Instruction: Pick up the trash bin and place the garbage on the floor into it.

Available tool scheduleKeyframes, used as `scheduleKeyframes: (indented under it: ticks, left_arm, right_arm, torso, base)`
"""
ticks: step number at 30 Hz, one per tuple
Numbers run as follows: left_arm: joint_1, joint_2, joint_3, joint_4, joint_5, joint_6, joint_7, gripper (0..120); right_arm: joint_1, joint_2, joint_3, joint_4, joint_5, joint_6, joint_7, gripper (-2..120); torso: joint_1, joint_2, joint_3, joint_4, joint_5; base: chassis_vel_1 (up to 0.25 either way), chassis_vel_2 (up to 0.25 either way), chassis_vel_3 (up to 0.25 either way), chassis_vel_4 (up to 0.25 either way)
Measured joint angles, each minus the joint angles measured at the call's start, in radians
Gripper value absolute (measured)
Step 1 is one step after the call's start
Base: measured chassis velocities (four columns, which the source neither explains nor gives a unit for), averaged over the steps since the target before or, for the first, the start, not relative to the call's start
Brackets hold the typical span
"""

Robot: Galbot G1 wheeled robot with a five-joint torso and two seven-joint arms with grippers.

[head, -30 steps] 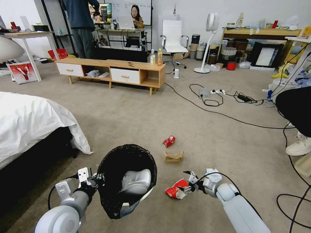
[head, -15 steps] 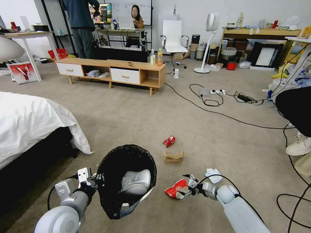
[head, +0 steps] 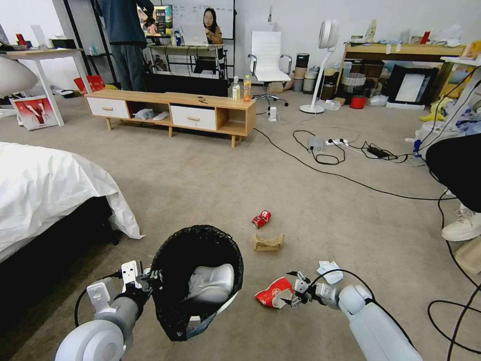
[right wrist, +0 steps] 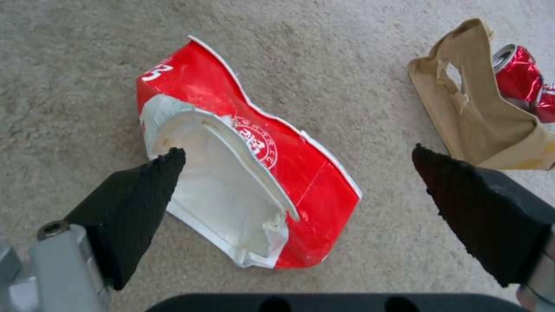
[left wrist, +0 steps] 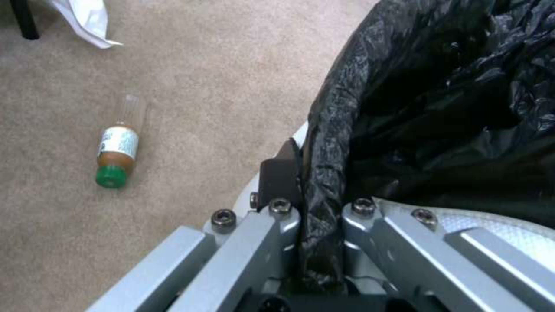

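The right gripper (right wrist: 295,167) is hovering low over the beige-grey short-pile carpet (head: 210,180), its two black textured fingers (right wrist: 138,199) spread wide on either side of a flattened red-and-white paper wrapper (right wrist: 243,151), with neither pad touching it. The wrapper is lying flat on the carpet. Just beyond it, a torn brown paper piece (right wrist: 485,125) is lying near a crushed red soda can (right wrist: 520,78). In the head view a crumpled white tissue (head: 329,271) is lying close beside the right arm.

The left gripper (left wrist: 321,212) is clamping the rim of the small round white plastic trash bin (head: 196,281), its silver fingers pinching the crinkled black bag liner (left wrist: 439,104) folded over the edge. The bin is hanging tilted at the robot's left front, with something white inside it. On the carpet below, a small green-capped bottle (left wrist: 117,151) is lying on its side, well apart from the bin.
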Motion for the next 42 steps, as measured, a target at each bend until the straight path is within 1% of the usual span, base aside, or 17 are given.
scheduleKeyframes:
  ticks: [16, 32, 42]
  left_arm:
    - [0.011, 0.001, 0.002, -0.009, 0.004, -0.003, 0.005, 3]
    - [0.007, -0.001, 0.004, 0.006, 0.009, -0.007, 0.013, 3]
    - [0.008, -0.001, 0.002, 0.005, 0.01, -0.009, 0.016, 3]
  right_arm:
    - [0.028, 0.019, -0.019, -0.036, 0.001, -0.024, 0.005, 100]
    - [0.046, 0.041, -0.028, -0.097, -0.021, -0.045, 0.022, 100]
    - [0.048, 0.058, -0.037, -0.108, -0.031, -0.049, 0.024, 100]
  torso:
    - [0.0, 0.0, 0.0, 0.0001, 0.0]
    - [0.0, 0.0, 0.0, 0.0, -0.0001]
    - [0.0, 0.0, 0.0, 0.0, 0.0]
  base:
    - [0.0, 0.0, 0.0, 0.0]
    - [0.0, 0.0, 0.0, 0.0]
    - [0.0, 0.0, 0.0, 0.0]
